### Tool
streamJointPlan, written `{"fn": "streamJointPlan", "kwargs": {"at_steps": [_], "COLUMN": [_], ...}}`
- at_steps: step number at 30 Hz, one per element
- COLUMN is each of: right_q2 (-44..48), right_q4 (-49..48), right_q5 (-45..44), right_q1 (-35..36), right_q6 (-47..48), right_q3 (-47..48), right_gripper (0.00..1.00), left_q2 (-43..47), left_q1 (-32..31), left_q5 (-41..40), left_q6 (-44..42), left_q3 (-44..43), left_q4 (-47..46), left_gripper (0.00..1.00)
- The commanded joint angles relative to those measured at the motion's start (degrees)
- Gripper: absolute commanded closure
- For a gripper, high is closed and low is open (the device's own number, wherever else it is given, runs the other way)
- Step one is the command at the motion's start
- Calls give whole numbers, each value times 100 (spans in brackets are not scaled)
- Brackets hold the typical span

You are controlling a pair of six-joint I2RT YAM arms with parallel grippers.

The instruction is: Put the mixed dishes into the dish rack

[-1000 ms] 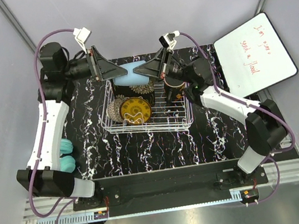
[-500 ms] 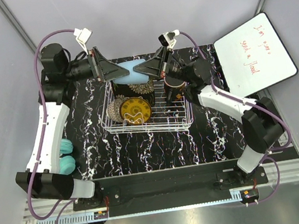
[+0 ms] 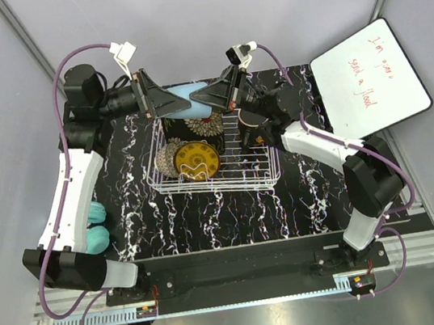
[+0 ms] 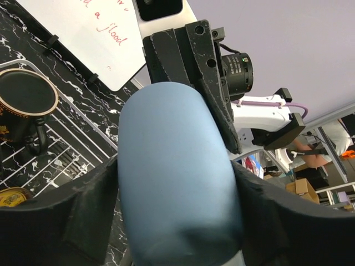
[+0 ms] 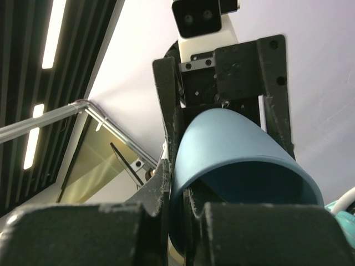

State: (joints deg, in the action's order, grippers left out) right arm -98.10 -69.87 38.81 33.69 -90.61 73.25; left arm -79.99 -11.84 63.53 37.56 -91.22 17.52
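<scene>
2 arms [image 3: 68,180] [image 3: 316,141] raised, meet at cup [image 4: 177,177].

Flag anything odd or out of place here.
The light blue cup is on its side in mid-air over the far edge of the dish rack, right gripper pinching its rim, left gripper flanking its body. A teal ribbed object, not a dish, lies left of the rack.

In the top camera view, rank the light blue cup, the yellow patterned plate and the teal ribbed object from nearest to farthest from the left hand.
From the left hand:
1. light blue cup, right between its fingers, far side.
2. yellow patterned plate, standing in the dish rack, middle.
3. teal ribbed object, far off at the left edge.
</scene>
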Motion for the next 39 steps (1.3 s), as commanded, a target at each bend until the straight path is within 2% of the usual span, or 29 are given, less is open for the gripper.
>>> {"fn": "streamJointPlan", "kwargs": {"at_steps": [1,2,4,5,6,8,9,10,12,13,15,20,21,24,25,26,28,29,30,31,32,35,39], "right_q2": [-209,-226,-279,-297,-288,-279,-227,-192,-26,63,378,1055,1352,1976,2093,2198,2567,2742,3170,3418,3673,4666,5896], "right_q4": [-229,-229,-229,-229,-221,-168,-133,-28,26,-27,-18,595,754,1456,1963,2203,2895,3195,3468,4193,4670,6113,7292], "right_q5": [-216,-207,-189,-198,-207,-181,-154,-50,56,31,22,329,390,435,487,514,505,418,313,-2,-248,-1224,-2393], "right_q1": [137,146,155,155,164,155,146,94,-3,-186,-406,-986,-1153,-1461,-1506,-1541,-1681,-1734,-1769,-1796,-1796,-1796,-1796], "right_q6": [-9,-18,-18,-27,-36,-10,25,69,149,140,184,665,772,1246,1404,1684,1984,2342,2563,2844,3534,4530,5000], "right_q3": [312,373,391,374,339,251,207,163,-152,-510,-864,-1655,-1761,-2192,-2236,-2280,-2368,-2455,-2500,-2526,-2474,-2430,-2544], "right_gripper": [100,100,100,100,100,99,93,78,71,64,59,47,41,36,36,35,31,30,30,30,30,30,30], "left_q2": [106,115,115,115,123,123,97,88,62,62,36,-34,-69,-157,-184,-201,-324,-368,-438,-500,-570,-1201,-1879], "left_q1": [-187,-196,-214,-214,-214,-214,-214,-214,-188,-179,-179,-161,-161,-205,-249,-414,-757,-1203,-1407,-1575,-1776,-1988,-2200], "left_q5": [134,134,142,134,125,125,107,125,81,29,-129,-262,-314,-559,-656,-788,-1568,-1902,-2462,-2616,-2713,-2898,-3204], "left_q6": [6,6,-3,-3,-3,-108,-178,-266,-617,-758,-1241,-1768,-1874,-2331,-2445,-2812,-3384,-3987,-4228,-4387,-4572,-5019,-5759], "left_q3": [16,25,60,60,52,-53,-106,-194,-545,-685,-1090,-1407,-1442,-1565,-1574,-1661,-1855,-1943,-1935,-1917,-1943,-2249,-2575], "left_q4": [-179,-179,-187,-179,-170,-74,101,190,618,778,1303,1859,2061,2430,2493,2606,3221,3397,3590,3627,3653,3943,4496], "left_gripper": [39,57,74,92,99,100,100,100,100,100,100,100,100,100,100,100,100,100,100,100,100,100,100]}}
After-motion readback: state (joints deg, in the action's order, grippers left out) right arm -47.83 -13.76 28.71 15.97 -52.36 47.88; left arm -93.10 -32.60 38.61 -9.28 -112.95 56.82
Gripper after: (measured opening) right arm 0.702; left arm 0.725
